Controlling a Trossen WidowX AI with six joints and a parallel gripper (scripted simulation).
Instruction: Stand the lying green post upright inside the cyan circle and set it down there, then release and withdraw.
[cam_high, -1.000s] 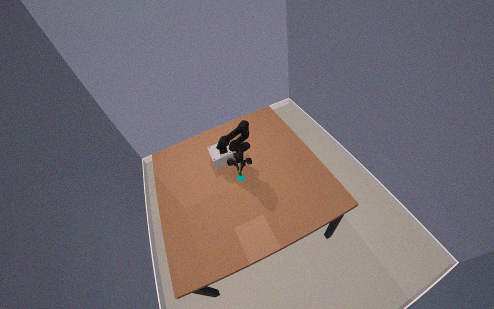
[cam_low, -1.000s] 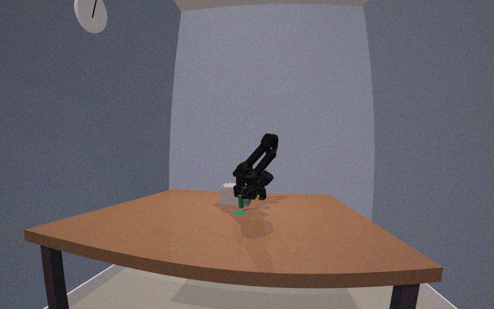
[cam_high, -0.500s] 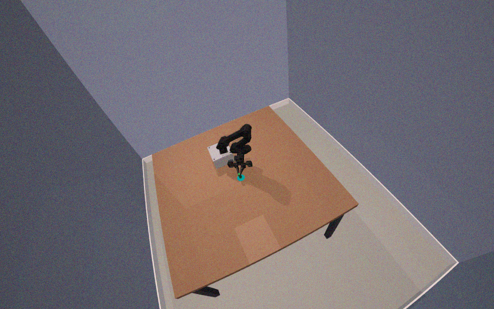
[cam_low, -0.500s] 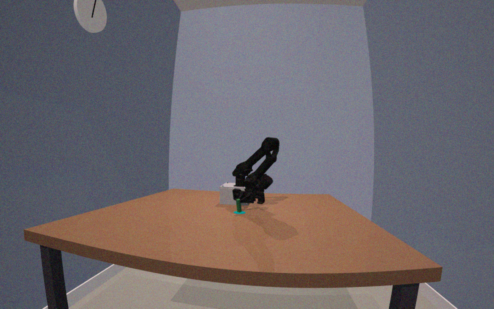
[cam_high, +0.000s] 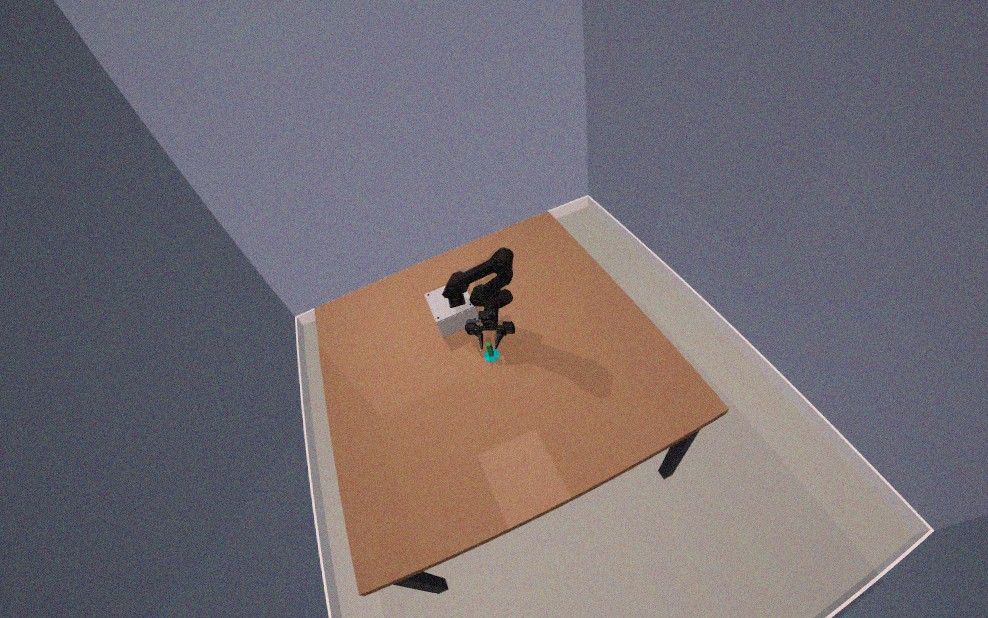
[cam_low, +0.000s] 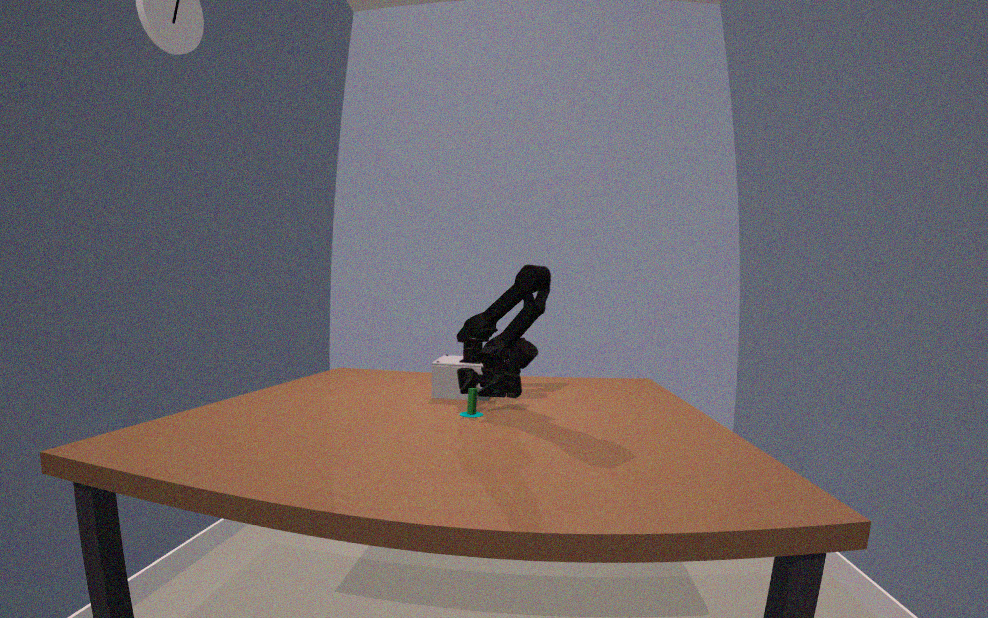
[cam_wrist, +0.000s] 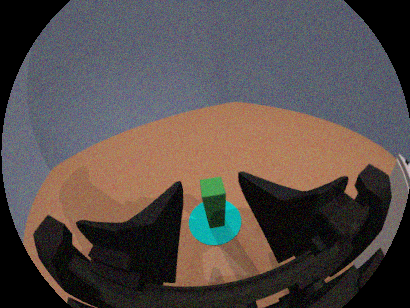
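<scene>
The green post (cam_high: 490, 350) (cam_low: 472, 401) (cam_wrist: 214, 206) stands upright on the cyan circle (cam_high: 497, 357) (cam_low: 464, 414) (cam_wrist: 197, 227), with its foot near the circle's middle and cyan showing around it. My gripper (cam_high: 489, 348) (cam_wrist: 210, 178) is open. In the wrist view, one finger is on each side of the post, with a visible gap on both sides and neither touching it. In the exterior view the fingers are hard to make out behind the post.
The white base box (cam_high: 455, 325) (cam_low: 445, 381) of the arm stands behind the circle on the brown table (cam_high: 619, 349) (cam_low: 291, 466). The arm's shadow falls across the table to the right of the circle in the top and exterior views.
</scene>
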